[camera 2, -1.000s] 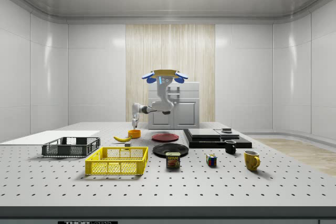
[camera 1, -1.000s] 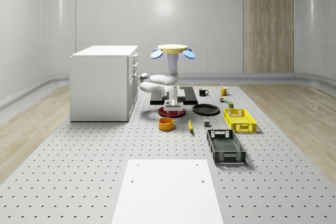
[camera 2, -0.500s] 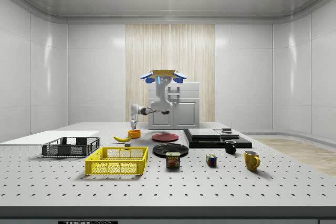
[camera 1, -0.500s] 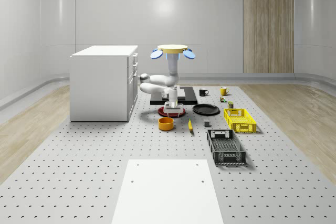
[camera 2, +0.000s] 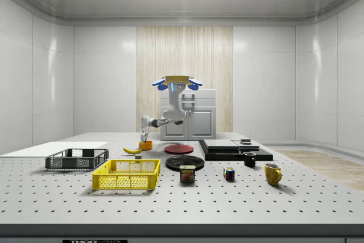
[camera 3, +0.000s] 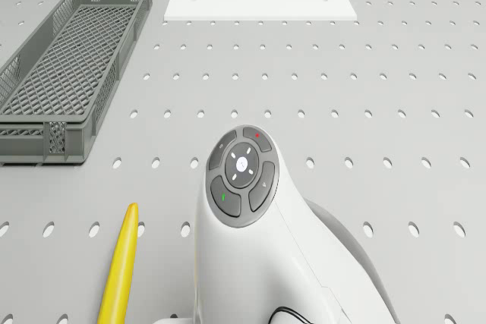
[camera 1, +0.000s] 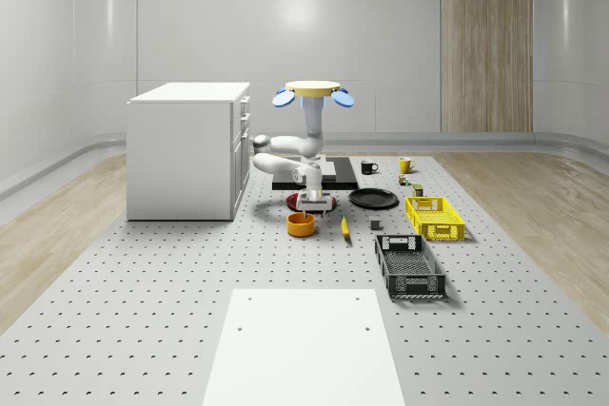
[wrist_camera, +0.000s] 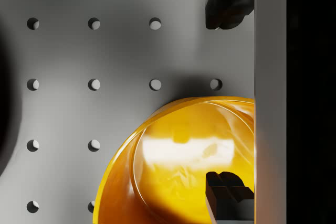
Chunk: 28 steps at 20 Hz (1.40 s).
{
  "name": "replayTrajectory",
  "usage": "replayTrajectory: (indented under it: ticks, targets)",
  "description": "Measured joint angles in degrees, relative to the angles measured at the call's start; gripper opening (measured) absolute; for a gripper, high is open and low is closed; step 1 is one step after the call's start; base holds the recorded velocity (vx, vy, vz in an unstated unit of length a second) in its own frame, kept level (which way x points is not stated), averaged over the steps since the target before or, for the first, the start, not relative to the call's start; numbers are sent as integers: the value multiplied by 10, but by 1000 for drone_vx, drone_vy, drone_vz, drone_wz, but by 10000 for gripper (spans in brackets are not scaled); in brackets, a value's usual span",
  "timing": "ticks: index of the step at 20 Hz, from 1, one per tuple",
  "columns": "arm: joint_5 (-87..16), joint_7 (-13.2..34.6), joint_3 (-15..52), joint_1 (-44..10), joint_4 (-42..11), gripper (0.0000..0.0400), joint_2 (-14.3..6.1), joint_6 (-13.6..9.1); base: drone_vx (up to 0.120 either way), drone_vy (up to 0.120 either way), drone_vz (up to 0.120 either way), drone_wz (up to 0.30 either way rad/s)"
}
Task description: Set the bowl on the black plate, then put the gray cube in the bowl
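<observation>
Drone (camera 1: 315, 92) hovers above the perforated table (camera 1: 143, 320), beside the white cabinet (camera 1: 186, 149), roughly over the red plate (camera 2: 178, 148). Arm bent down and forward; gripper (camera 1: 311, 201) sits low, just over the orange bowl (camera 1: 302, 223).

Wrist view: the fingers (wrist_camera: 227, 190) stand apart. One fingertip is over the bowl's inside, the other over bare table beyond the rim, so the jaws straddle the bowl wall. Nothing clamped yet. The bowl rests on the table, just toward the near edge from the red plate.

Black plate (camera 1: 373, 199) lies beside the red plate, toward the whole-scene view's right, apart from the bowl. Gray cube (camera 1: 375, 225) looks to be the small dark block on the table between black plate and gray crate (camera 1: 409, 265); too small to be sure. Banana (camera 1: 344, 226) lies just beside the bowl; yellow crate (camera 1: 434, 217) near the table's right edge.

Step in hand, as judged: closing on the bowl rim.

Risks:
- The wall is thin, curved and glossy; a shallow pinch could slip and the bowl tilt or drop in carry.
- Drone drift while the jaws close could shove the bowl toward the banana.
- Two plates sit side by side; setting down on the red one would be the wrong target.
</observation>
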Motion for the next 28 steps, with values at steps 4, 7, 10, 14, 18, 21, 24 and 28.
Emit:
replayTrajectory:
  ticks: [4, 7, 10, 14, 18, 21, 24, 28]
  targets:
    - [-15, 0, -16, -5, 8, 400, 1, 7, 0, 0, 0, 0]
    - [-21, -3, -22, -5, 11, 400, 1, 10, 0, 0, 0, 0]
    - [-24, -8, -26, -1, 13, 400, 1, 12, 0, 0, 0, 0]
    - [-32, -10, -34, -1, 16, 400, 2, 15, 0, 0, 0, 0]
    - [-36, -5, -38, -6, 17, 376, 5, 14, 0, 0, 0, 0]
    - [-38, -3, -39, -8, 18, 231, 6, 13, 0, 0, 0, 0]
    - [-39, -3, -40, -9, 18, 162, 7, 12, 0, 0, 0, 0]
    - [-37, -3, -37, -8, 17, 123, 9, 10, 0, 0, 0, 0]
